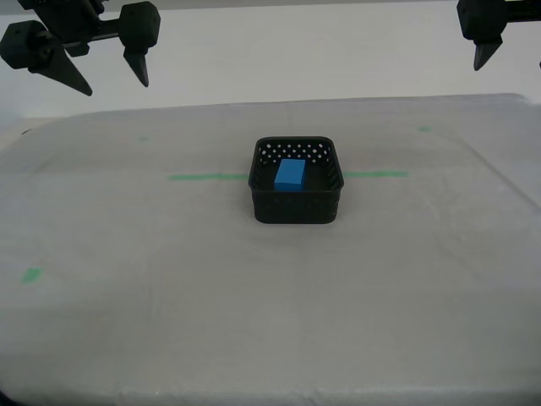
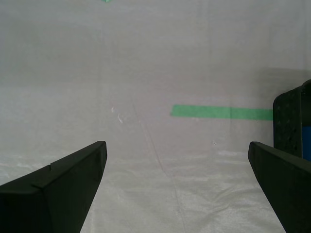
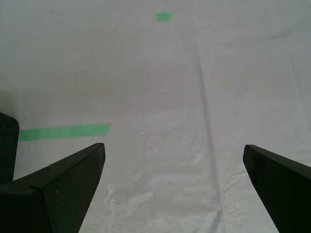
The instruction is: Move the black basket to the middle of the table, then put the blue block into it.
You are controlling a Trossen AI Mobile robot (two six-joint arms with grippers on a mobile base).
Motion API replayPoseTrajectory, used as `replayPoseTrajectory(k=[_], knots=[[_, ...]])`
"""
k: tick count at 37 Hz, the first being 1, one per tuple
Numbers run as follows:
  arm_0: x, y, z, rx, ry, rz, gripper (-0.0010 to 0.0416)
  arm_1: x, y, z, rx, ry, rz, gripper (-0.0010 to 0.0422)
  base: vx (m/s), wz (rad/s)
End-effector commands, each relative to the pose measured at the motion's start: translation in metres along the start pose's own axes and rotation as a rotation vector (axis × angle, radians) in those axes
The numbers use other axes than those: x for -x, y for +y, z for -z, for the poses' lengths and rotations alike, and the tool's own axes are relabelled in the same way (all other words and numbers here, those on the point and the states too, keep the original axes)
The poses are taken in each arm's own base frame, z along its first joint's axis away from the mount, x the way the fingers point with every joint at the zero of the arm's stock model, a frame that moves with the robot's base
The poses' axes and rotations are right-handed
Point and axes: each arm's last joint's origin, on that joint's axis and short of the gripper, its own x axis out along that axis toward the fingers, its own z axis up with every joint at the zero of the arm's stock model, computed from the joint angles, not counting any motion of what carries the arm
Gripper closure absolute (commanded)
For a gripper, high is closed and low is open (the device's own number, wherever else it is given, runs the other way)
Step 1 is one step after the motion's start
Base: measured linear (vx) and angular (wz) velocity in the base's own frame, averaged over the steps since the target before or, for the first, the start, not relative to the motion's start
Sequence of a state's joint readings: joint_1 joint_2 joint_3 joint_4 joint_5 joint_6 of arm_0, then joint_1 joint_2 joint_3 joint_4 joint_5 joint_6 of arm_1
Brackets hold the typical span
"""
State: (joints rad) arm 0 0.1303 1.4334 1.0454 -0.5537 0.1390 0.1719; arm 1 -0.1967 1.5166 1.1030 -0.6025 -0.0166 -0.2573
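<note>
The black basket (image 1: 297, 201) stands at the middle of the table (image 1: 169, 321), on the line of a green tape strip. The blue block (image 1: 290, 174) lies inside it. My second gripper (image 1: 114, 83) hangs open and empty high at the exterior view's left, well clear of the basket. Its wrist view (image 2: 177, 184) shows the basket's wall (image 2: 291, 121) and a sliver of the blue block (image 2: 307, 141) at the edge. My first gripper (image 1: 486, 51) hangs high at the exterior view's right, open and empty (image 3: 172, 184). A corner of the basket (image 3: 7, 145) shows in its view.
Green tape strips (image 1: 207, 177) (image 1: 374, 175) run out from both sides of the basket. Small green marks sit at the far right (image 1: 423, 128), far left (image 1: 142, 138) and near left (image 1: 32, 275). The table's front edge is near the bottom of the exterior view.
</note>
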Motion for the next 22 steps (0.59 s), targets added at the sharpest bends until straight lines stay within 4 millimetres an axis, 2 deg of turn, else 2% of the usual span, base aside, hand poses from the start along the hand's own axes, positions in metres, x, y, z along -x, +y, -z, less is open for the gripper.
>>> replayPoseTrajectory(k=[1, 22], knots=[[0.0003, 0.0001, -0.0002, 0.000, -0.001, -0.001, 0.0007, 0.0000, -0.0001, 0.0000, -0.004, -0.001, 0.000, 0.0012, 0.000, 0.000], [0.0003, 0.0001, -0.0002, 0.000, -0.001, -0.001, 0.0007, 0.0000, -0.0001, 0.0000, -0.005, -0.001, 0.000, 0.0012, 0.000, 0.000]])
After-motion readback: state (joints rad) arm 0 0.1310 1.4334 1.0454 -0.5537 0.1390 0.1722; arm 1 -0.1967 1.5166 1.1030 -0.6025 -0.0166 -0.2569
